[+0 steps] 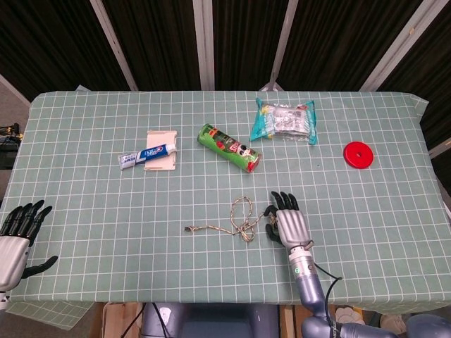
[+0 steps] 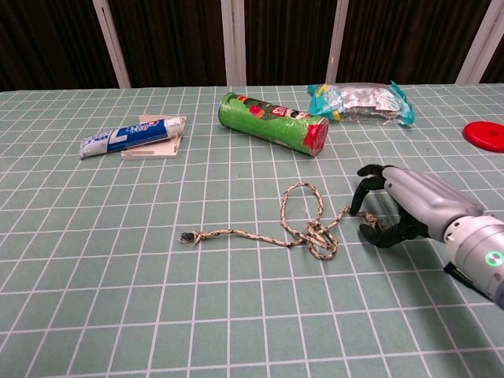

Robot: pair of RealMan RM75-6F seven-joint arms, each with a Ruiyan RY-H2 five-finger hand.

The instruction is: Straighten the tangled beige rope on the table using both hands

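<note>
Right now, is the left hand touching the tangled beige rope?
No, the left hand is held open above the table's near left edge, far from the tangled beige rope.

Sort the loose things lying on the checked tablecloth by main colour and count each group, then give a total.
Green: 1, snack can
Teal: 1, snack packet
Red: 1, disc
Blue and white: 1, toothpaste tube
Beige: 2, rope, small flat card
Total: 6

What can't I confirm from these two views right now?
- Right hand grip on the rope: in both views the curled fingers cover the rope's end.
- Left hand: cut off by the head view's corner, absent from the chest view.
- Rope knot: strands too fine to trace.
</note>
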